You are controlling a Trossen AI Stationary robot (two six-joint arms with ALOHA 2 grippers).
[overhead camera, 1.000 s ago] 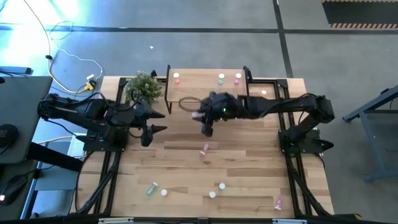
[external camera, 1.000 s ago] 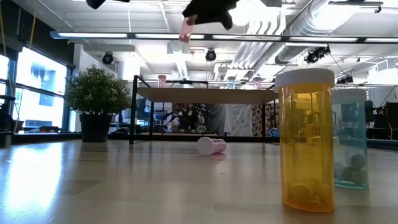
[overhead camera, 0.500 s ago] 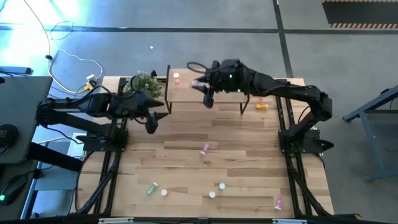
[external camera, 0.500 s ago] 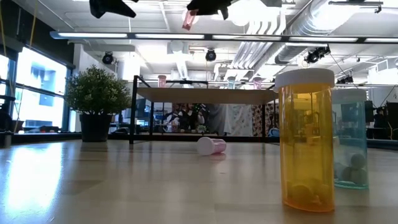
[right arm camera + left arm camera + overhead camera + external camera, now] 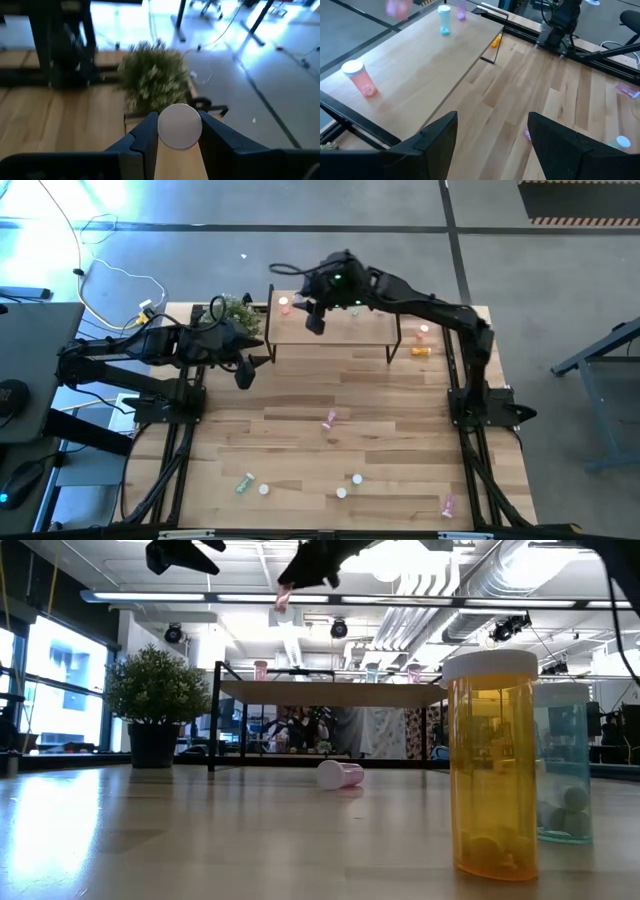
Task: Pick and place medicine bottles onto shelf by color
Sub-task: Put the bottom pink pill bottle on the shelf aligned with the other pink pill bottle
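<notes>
The big plank-topped wooden table (image 5: 300, 450) holds the low light-wood shelf on black legs (image 5: 345, 330) at its far edge, with a small potted green plant (image 5: 232, 317) just beside the shelf's left end. The right gripper (image 5: 316, 316) hangs above that left end, fingers clamped on a tiny pink medicine bottle with a pale cap (image 5: 284, 598). The left gripper (image 5: 492, 137) waits near the plant, fingers spread, holding nothing.

My worry: a standing pink bottle (image 5: 284, 305) is right there, so a sloppy descent could knock it over.

The held bottle's long axis runs along the fingers, cap facing the wrist camera, tilted rather than upright, so it could topple on release.
</notes>
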